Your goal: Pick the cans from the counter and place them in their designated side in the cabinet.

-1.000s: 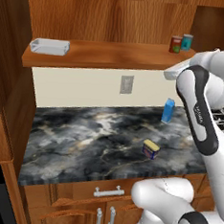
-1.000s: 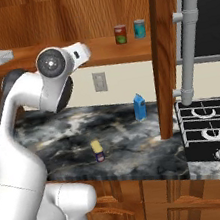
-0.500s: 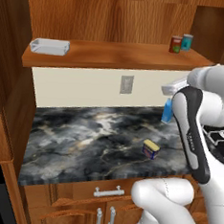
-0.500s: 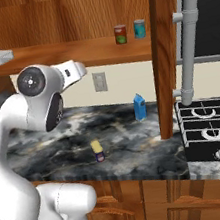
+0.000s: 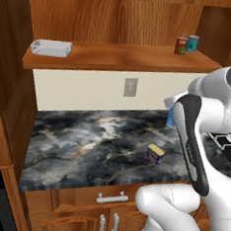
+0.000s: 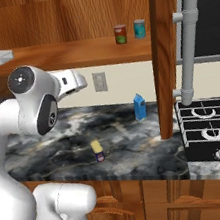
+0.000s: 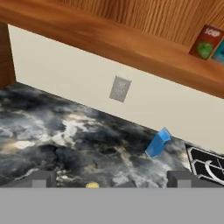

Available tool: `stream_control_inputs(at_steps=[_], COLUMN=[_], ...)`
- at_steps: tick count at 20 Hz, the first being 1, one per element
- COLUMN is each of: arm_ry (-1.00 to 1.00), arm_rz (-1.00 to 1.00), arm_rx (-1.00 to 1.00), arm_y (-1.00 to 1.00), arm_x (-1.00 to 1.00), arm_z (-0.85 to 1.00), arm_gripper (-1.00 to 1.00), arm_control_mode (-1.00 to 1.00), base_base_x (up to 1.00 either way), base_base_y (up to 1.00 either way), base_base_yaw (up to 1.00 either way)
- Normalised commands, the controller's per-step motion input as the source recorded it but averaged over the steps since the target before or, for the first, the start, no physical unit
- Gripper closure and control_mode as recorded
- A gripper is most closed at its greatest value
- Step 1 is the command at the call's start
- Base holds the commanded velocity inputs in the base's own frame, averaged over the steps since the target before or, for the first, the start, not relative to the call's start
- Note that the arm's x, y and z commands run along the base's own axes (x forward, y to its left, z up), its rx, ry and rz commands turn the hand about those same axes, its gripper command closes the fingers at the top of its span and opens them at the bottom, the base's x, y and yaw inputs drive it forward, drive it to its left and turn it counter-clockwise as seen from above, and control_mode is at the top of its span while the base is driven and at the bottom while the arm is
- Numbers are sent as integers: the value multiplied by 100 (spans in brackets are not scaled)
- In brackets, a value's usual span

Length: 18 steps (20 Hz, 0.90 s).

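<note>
Blue can (image 5: pixel 155 154): squat, yellow-topped; lies on the counter (image 5: pixel 80 144) near the front edge, apart from everything else.
Red can (image 5: pixel 181 45): already on the cabinet (image 5: pixel 117 56) shelf board, just beside the teal-blue can (image 5: pixel 193 43).
Gripper (image 7: pixel 111 180): jaws fully spread, nothing between them; raised above the counter, aimed at the back wall.
Carton (image 6: pixel 140 107): tall, blue; stands near the wall, well behind the blue can.
Step in hand: approach to the blue can.
Procedure: pitch the hand down until the yellow top is centred between the fingertips; descend straight; close across the can body.
Caution: avoid nudging the can towards the counter edge.
</note>
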Motion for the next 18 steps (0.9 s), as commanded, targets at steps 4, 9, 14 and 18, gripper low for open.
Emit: stream_control_inputs(at_steps=[4,9,14,18], arm_ry=[12,3,0,0], arm_rz=[-4,0,0,1], arm_rx=[0,1,3,2], arm_y=[0,0,0,-1], arm_x=[-3,-9,-2,-1], arm_z=[-31,-31,-29,-23], arm_gripper=[-100,-100,-100,-100], arm_control_mode=[-100,-100,-100,-100], base_base_x=[0,0,0,0], base_base_y=[0,0,0,0], base_base_yaw=[0,0,0,0])
